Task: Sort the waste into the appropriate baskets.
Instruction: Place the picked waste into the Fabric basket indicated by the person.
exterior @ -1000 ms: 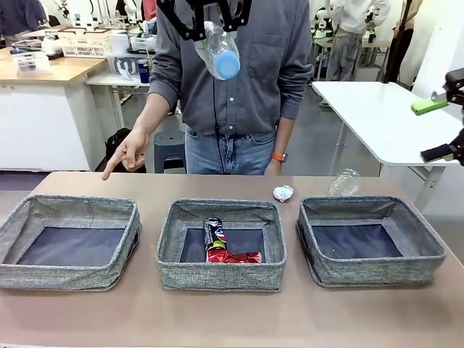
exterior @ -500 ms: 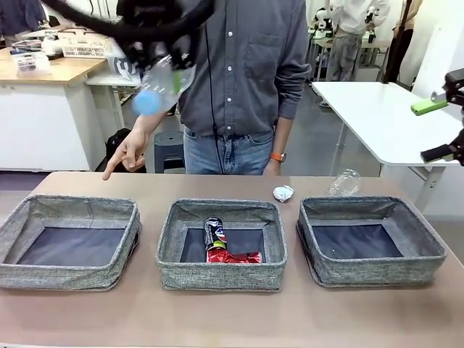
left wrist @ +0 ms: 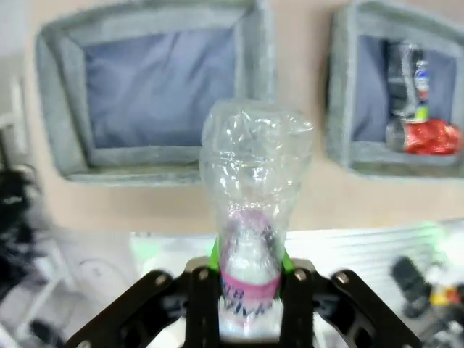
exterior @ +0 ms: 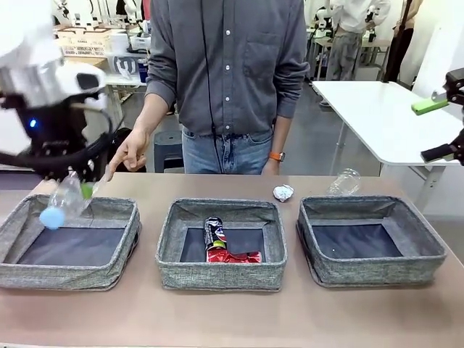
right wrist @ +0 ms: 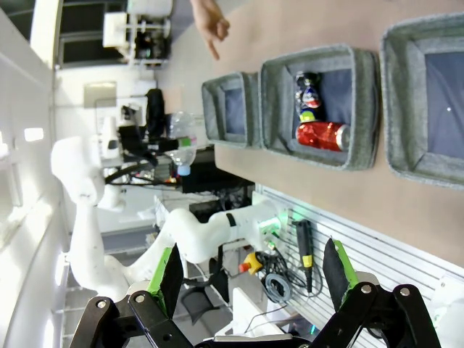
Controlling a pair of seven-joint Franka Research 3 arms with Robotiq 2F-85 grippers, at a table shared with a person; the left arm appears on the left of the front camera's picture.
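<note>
My left gripper is shut on a clear plastic bottle with a blue cap, tilted cap-down over the left basket. The left wrist view shows that bottle pinched by its pink-labelled body between the green pads, above the left basket. In the middle basket lie a red can and a dark printed can. A foil ball and a second clear bottle rest on the table behind the empty right basket. My right gripper hangs open, high at the right edge.
A person stands at the far side, one hand pointing down just behind the left basket. A white table stands at the back right. In the right wrist view the open gripper looks down on the three baskets.
My left arm has swung the bottle from high above the table's middle down and to the left, to just over the left basket. The right arm and the person's hand have stayed put.
</note>
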